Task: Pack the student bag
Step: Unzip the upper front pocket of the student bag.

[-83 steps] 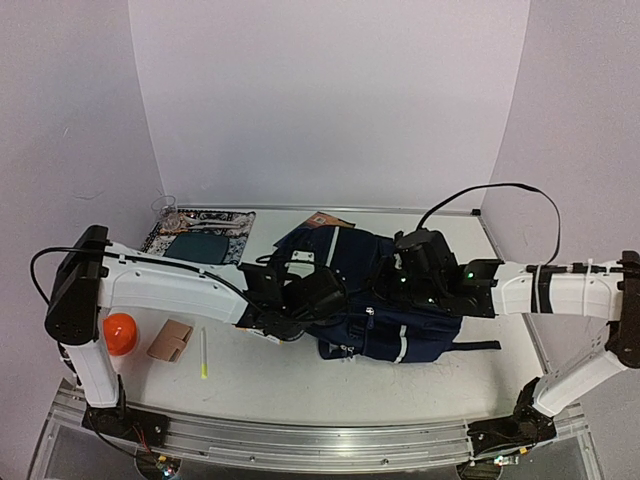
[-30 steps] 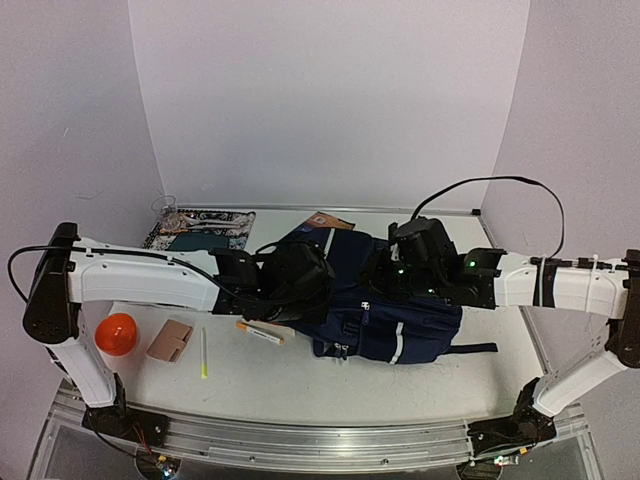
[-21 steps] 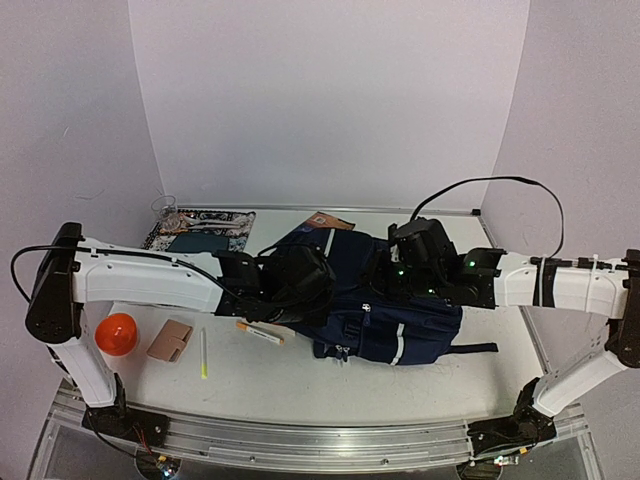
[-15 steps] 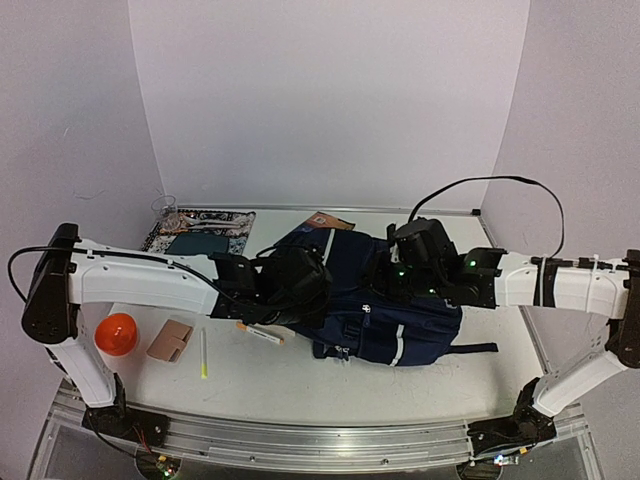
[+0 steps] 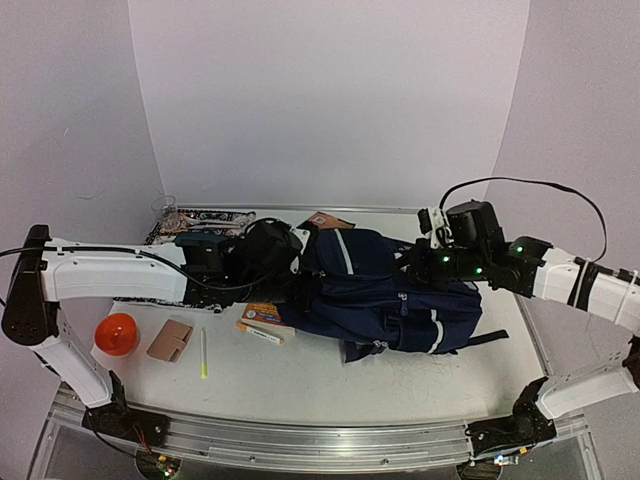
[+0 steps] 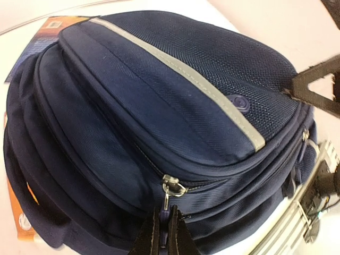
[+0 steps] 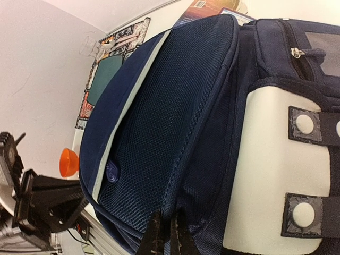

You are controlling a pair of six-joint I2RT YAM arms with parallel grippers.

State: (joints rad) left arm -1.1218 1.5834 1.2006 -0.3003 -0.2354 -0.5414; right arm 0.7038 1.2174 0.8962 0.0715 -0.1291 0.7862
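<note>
The student bag [image 5: 390, 290], navy with grey-white stripes, lies on its side at the table's middle. It fills the left wrist view [image 6: 159, 85] and the right wrist view [image 7: 175, 106]. My left gripper [image 5: 292, 258] is at the bag's left end. In its wrist view it [image 6: 164, 210] is shut on the navy zipper pull [image 6: 164, 222], which hangs from a silver slider [image 6: 171, 183]. My right gripper [image 5: 410, 262] is at the bag's upper right side. In its wrist view it [image 7: 167, 215] is shut on a fold of the bag's fabric beside the mesh pocket.
An orange book [image 5: 262, 314] lies partly under the bag's left side, and a white marker lies just off it. A tan case [image 5: 170, 340], a yellow-green pen [image 5: 203, 352] and an orange bowl [image 5: 117, 334] lie front left. A patterned mat [image 5: 205, 220] is at the back left.
</note>
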